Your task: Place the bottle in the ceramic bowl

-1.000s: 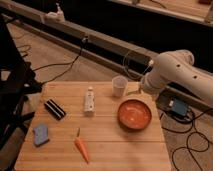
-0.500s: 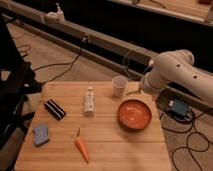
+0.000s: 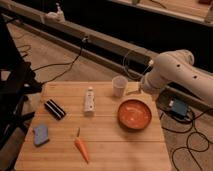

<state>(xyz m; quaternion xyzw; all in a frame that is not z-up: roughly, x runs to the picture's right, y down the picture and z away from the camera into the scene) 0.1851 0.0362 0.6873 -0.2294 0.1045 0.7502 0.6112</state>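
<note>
The small white bottle [image 3: 89,100] lies on its side near the middle of the wooden table [image 3: 105,150]. The orange-red ceramic bowl [image 3: 134,114] sits to its right, with nothing in it. My white arm [image 3: 175,75] reaches in from the right. My gripper [image 3: 134,90] is at the table's far right edge, just behind the bowl and next to the white cup [image 3: 118,86], well to the right of the bottle.
An orange carrot [image 3: 81,147] lies at the front centre. A black striped block [image 3: 55,109] and a blue sponge [image 3: 41,134] are on the left. A blue box [image 3: 178,108] and cables lie on the floor to the right.
</note>
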